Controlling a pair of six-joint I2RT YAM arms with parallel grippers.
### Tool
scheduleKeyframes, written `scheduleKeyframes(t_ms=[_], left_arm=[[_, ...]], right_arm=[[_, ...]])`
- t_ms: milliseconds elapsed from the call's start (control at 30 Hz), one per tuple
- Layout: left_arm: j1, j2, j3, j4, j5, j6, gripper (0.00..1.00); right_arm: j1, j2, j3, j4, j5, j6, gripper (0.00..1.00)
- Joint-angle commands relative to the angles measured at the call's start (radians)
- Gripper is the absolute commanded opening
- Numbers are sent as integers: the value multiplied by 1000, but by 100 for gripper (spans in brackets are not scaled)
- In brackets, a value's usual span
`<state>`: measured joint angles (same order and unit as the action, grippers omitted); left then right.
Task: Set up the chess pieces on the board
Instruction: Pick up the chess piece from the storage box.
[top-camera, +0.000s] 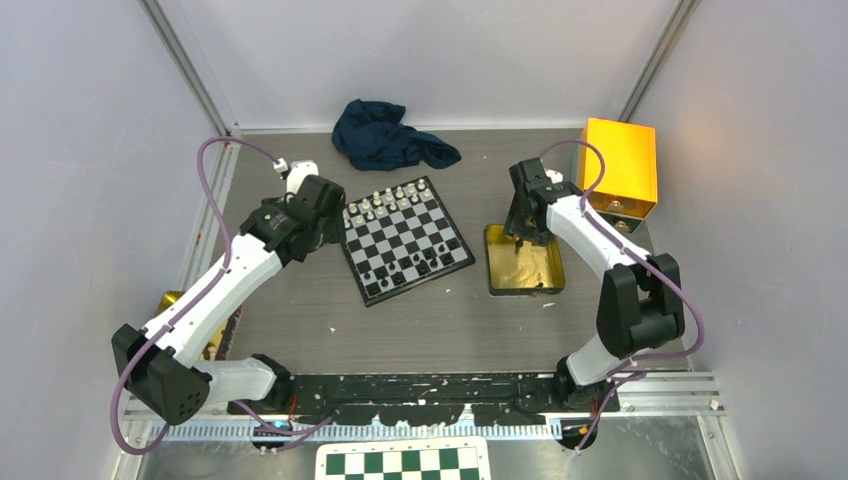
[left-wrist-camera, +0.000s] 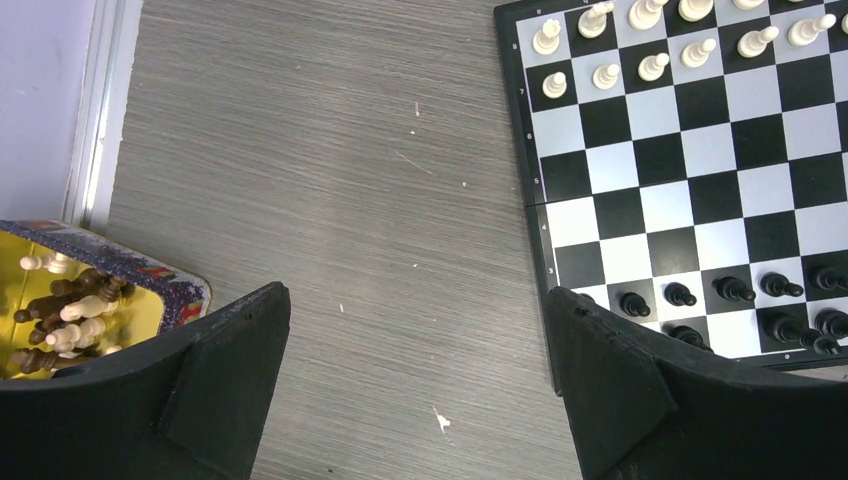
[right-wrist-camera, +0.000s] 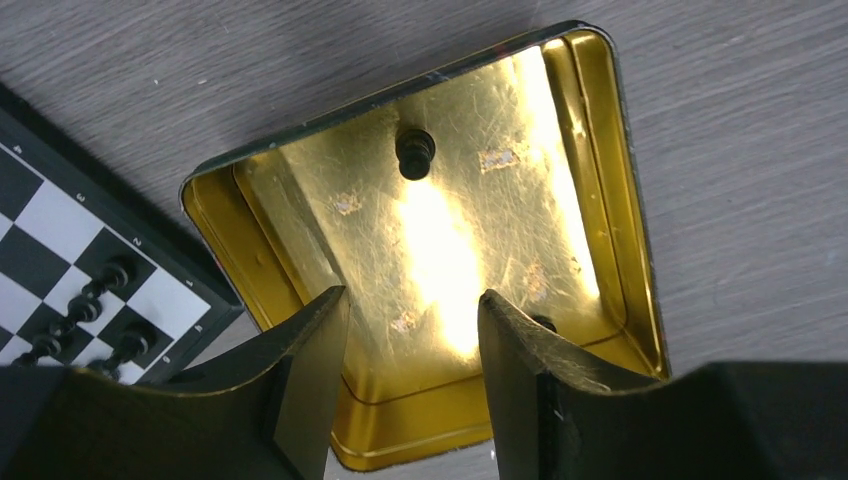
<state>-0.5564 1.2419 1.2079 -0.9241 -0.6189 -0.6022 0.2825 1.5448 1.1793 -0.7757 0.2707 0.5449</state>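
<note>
The small black-and-silver board (top-camera: 405, 238) lies mid-table, with white pieces (top-camera: 385, 200) on its far rows and black pieces (top-camera: 415, 265) on its near rows. My left gripper (top-camera: 332, 222) is open and empty above bare table by the board's left edge (left-wrist-camera: 525, 180); in its wrist view the gripper (left-wrist-camera: 415, 300) has one finger over the board's near corner. My right gripper (top-camera: 520, 232) is open and empty over a gold tin (right-wrist-camera: 600, 200). In the right wrist view the gripper (right-wrist-camera: 412, 300) hangs above the tin floor. One black piece (right-wrist-camera: 415, 152) lies there, and another (right-wrist-camera: 543, 323) is partly hidden behind a finger.
A second gold tin (left-wrist-camera: 180, 290) holding several loose brown and cream pieces (left-wrist-camera: 70, 310) sits at the table's left edge. A dark blue cloth (top-camera: 392, 135) lies at the back, a yellow box (top-camera: 620, 165) at back right, and a green-and-white checkered board (top-camera: 403, 462) is in front of the arm bases.
</note>
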Motion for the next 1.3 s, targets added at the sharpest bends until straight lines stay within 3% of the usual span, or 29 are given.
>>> scheduleKeyframes(t_ms=[0, 767, 1000, 1267], left_arm=[[-4, 9, 48, 43, -21, 3, 100], [-4, 56, 77, 48, -27, 33, 100], [-4, 65, 79, 52, -26, 38, 100], [-4, 65, 79, 53, -25, 44, 100]], right_arm=[[-20, 45, -2, 106, -32, 0, 56], [-82, 215, 29, 217, -46, -24, 51], [-84, 214, 31, 215, -40, -27, 38], [-84, 187, 27, 190, -28, -28, 11]])
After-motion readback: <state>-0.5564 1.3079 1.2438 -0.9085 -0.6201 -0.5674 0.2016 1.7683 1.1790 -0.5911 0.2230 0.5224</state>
